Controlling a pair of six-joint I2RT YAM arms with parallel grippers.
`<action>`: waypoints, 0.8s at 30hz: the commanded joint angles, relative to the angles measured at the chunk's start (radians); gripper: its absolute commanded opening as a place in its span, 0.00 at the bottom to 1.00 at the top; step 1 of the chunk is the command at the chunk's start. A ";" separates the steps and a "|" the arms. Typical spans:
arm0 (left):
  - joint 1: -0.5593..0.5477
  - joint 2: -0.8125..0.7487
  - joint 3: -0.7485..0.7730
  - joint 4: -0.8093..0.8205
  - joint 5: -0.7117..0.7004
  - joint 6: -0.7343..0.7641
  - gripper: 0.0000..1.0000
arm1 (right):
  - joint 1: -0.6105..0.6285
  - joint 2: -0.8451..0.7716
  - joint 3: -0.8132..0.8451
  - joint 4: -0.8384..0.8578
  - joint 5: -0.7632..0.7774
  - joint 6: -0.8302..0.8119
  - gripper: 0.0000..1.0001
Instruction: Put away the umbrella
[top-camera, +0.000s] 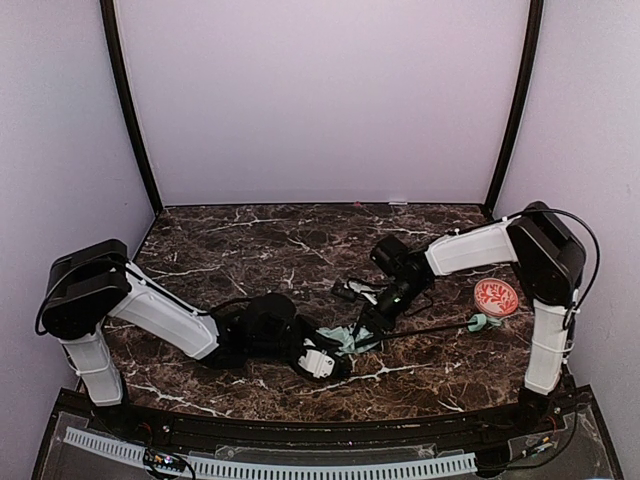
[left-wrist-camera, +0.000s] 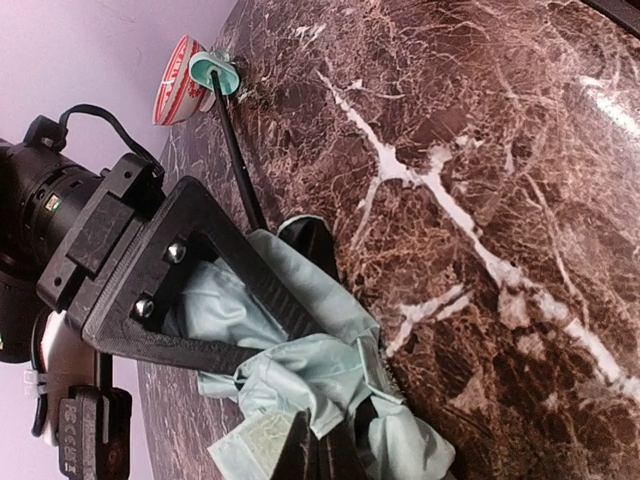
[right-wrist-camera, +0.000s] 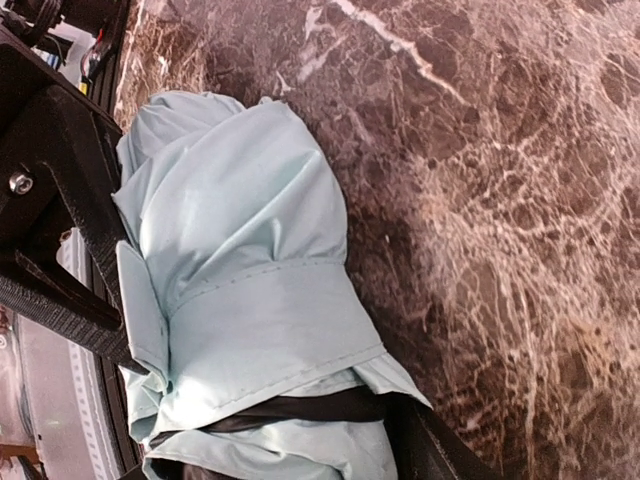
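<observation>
Lying on the surface (top-camera: 250, 240) between both arms, the umbrella (top-camera: 345, 338) looks light, soft and slippery. Left jaws pinch its fabric; right jaws spread astride the strapped bundle, likely the firmest hold

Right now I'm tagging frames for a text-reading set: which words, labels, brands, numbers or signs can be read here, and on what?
No text reads clearly.
Marks that may be lettering on the black block, lower left of the left wrist view: too blurred to read.
On the umbrella: no print visible.
On the bowl: white pattern only, no letters.
</observation>
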 joint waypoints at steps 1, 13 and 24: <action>-0.050 0.079 -0.048 -0.281 0.114 -0.027 0.00 | -0.047 -0.076 0.056 -0.076 0.108 -0.057 0.58; -0.056 0.085 -0.043 -0.286 0.099 -0.029 0.00 | -0.028 -0.194 0.152 -0.182 0.147 0.032 0.61; -0.057 0.083 -0.045 -0.281 0.090 -0.046 0.00 | 0.247 -0.281 -0.082 0.109 0.585 0.162 0.65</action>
